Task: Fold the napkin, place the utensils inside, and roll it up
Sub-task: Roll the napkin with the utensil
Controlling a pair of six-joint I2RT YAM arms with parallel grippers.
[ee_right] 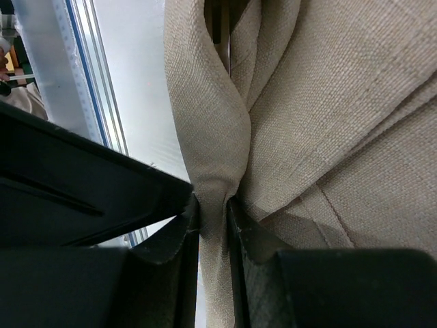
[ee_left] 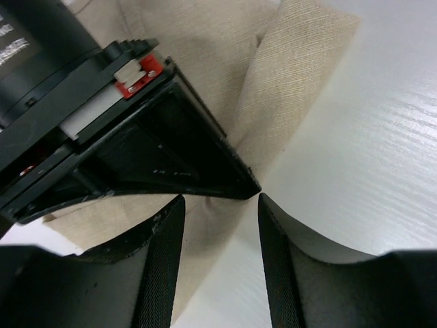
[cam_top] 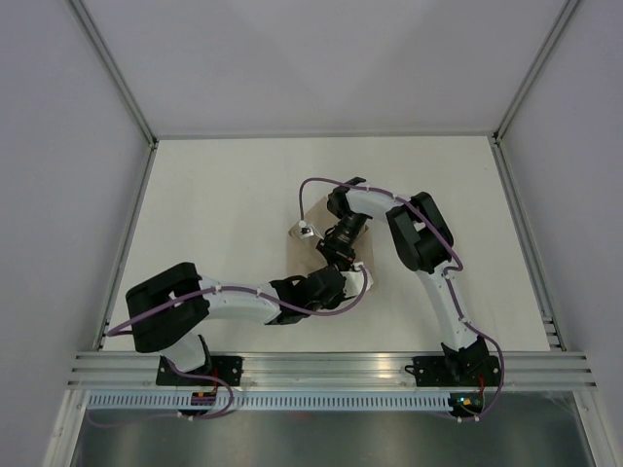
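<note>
The beige napkin (ee_right: 328, 123) hangs bunched in thick folds in the right wrist view. My right gripper (ee_right: 213, 219) is shut on one narrow pinched fold of it. In the left wrist view the napkin (ee_left: 287, 89) lies crumpled on the white table, partly behind the black body of the right gripper (ee_left: 136, 137). My left gripper (ee_left: 220, 205) is open just in front of it. A cloth edge runs between its fingers (ee_left: 164, 260) without being pinched. From above, both grippers (cam_top: 338, 265) meet at mid-table and cover the cloth. The utensils are partly in view inside the napkin's fold at the top of the right wrist view.
The white table (cam_top: 234, 195) is bounded by grey walls and aluminium rails (cam_top: 331, 368) at the near edge. Purple cables (cam_top: 321, 185) loop over the arms. The right arm's elbow (cam_top: 421, 233) stands high at the right.
</note>
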